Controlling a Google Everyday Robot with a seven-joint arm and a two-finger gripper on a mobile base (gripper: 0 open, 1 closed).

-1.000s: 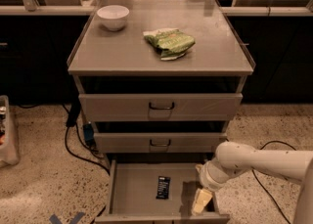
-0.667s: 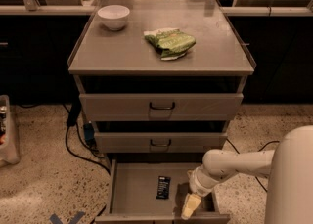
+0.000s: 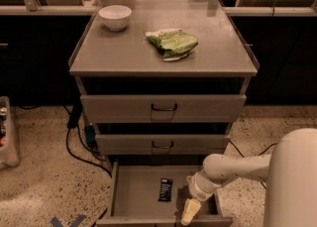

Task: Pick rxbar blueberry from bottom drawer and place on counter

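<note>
The rxbar blueberry (image 3: 165, 190) is a small dark bar lying flat on the floor of the open bottom drawer (image 3: 133, 194), near its middle. My gripper (image 3: 191, 210) hangs over the drawer's front right part, pointing down, a short way right of the bar and apart from it. The white arm (image 3: 237, 169) reaches in from the right. The counter (image 3: 124, 50) is the flat grey cabinet top above.
A white bowl (image 3: 115, 17) stands at the counter's back left and a green snack bag (image 3: 172, 42) lies near its middle. The two upper drawers (image 3: 163, 108) are shut. Black cables (image 3: 79, 146) trail on the floor to the left. A pale bin (image 3: 7, 137) sits at the far left.
My gripper has moved a little left and lower into the bottom drawer, closer to the bar. The bar, bowl and bag have not moved.
</note>
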